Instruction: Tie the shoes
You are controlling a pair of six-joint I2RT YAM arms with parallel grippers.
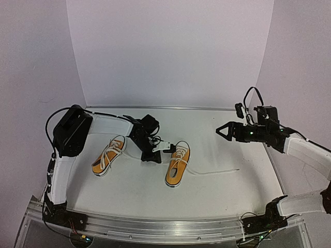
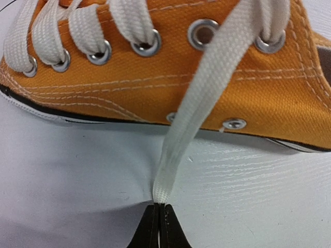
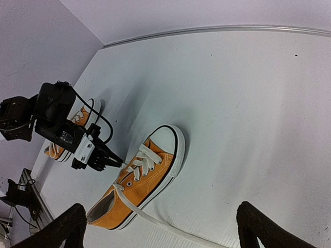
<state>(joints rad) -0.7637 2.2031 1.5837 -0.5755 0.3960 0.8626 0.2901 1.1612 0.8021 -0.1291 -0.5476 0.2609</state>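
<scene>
Two orange-yellow shoes with white laces lie on the white table. One shoe (image 1: 108, 155) is at the left, partly hidden by the left arm in the right wrist view. The other shoe (image 1: 177, 163) (image 3: 142, 181) lies in the middle. My left gripper (image 1: 161, 148) (image 2: 159, 206) sits low at that shoe's left side, shut on its white lace (image 2: 207, 88), which runs taut from a top eyelet down to the jaws. The shoe's other lace end (image 1: 217, 171) (image 3: 155, 222) trails loose to the right. My right gripper (image 1: 220, 130) (image 3: 160, 206) hangs open above the table, right of the shoes, holding nothing.
White walls (image 1: 170, 51) close in the table at the back and sides. A metal rail (image 1: 155, 227) runs along the near edge by the arm bases. A black cable (image 3: 98, 121) loops off the left wrist near the left shoe.
</scene>
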